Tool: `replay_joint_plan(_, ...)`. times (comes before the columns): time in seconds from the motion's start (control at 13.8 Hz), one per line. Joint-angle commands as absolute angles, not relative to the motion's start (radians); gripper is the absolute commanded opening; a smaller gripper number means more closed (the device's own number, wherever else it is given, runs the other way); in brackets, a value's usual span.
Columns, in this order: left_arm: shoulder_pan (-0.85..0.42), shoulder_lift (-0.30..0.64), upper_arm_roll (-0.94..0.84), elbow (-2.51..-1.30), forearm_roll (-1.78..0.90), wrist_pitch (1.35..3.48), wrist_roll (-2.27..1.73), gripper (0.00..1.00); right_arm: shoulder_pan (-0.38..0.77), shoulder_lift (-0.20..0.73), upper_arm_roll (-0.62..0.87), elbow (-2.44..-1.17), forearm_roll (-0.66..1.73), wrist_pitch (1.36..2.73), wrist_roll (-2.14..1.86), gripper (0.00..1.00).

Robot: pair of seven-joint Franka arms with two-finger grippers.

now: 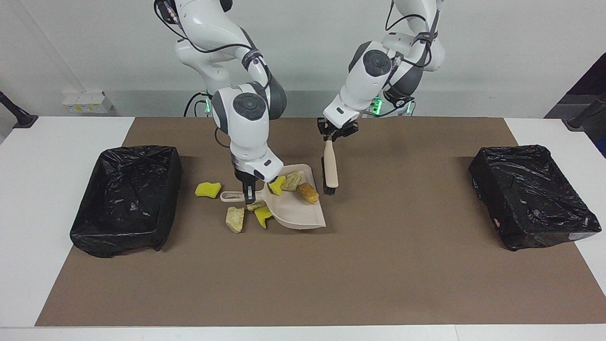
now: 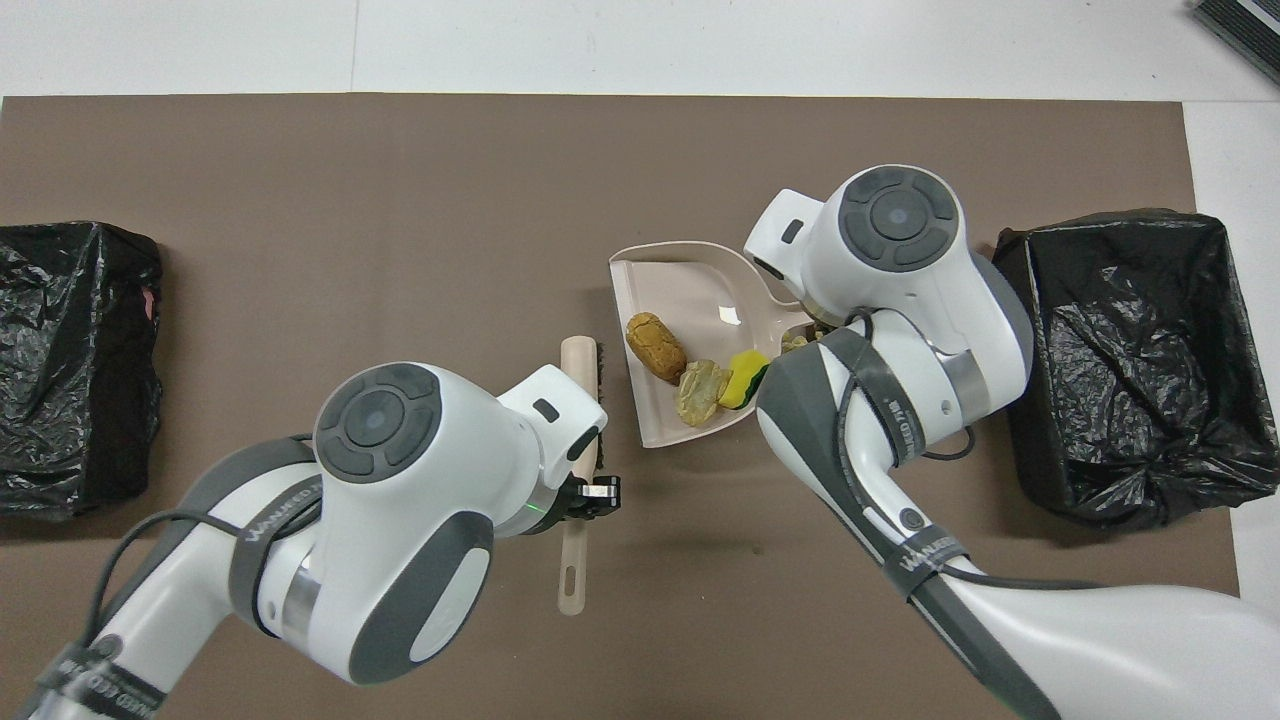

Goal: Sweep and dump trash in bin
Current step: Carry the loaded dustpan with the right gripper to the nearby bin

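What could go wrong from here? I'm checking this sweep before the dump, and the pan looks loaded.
1. The beige plastic dustpan, held by its handle in the right claw, carries three loose foam chunks; tilting on the way to the black-lined bin could spill them.
2. Four foam pieces lie on the brown mat; dumping now leaves them unswept.
3. The wooden-handled brush, gripped by the left claw, hangs beside the pan and could bump it.
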State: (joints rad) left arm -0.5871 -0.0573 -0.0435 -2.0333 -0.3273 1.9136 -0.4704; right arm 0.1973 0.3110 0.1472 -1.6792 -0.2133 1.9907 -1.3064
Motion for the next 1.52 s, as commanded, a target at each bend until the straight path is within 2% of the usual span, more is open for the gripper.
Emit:
replay_joint_plan(0.0,-0.566,-0.139,-0.046,-2.033,-0.337,1.801,-0.479,0.0,0.121,0.236,0.158,-1.712,-0.163,1.956,-1.4,0.0)
replay_joint_plan(0.14,-0.568,-0.169,-0.048,-2.063,-0.337,1.775,-0.509,0.0,0.066,0.212,0.158,-1.71,-0.138,1.927,-1.466,0.0)
replay_joint_plan(0.36,-0.584,-0.228,-0.055,-2.173,-0.337,1.837,-0.561,0.0,-0.032,0.175,0.158,-1.709,-0.135,1.89,-1.57,0.0)
replay_joint_plan(0.8,-0.727,-0.206,-0.075,-2.38,-0.337,2.106,-0.666,0.0,-0.306,0.147,0.155,-1.7,-0.08,1.884,-1.788,0.0)
replay_joint_plan(1.09,-0.758,-0.181,-0.075,-2.414,-0.337,2.161,-0.676,0.0,-0.452,0.146,0.15,-1.698,-0.126,1.927,-1.864,0.0)
replay_joint_plan(1.45,-0.776,-0.123,-0.074,-2.418,-0.334,2.258,-0.69,0.0,-0.554,0.137,0.149,-1.729,-0.345,2.037,-1.89,0.0)
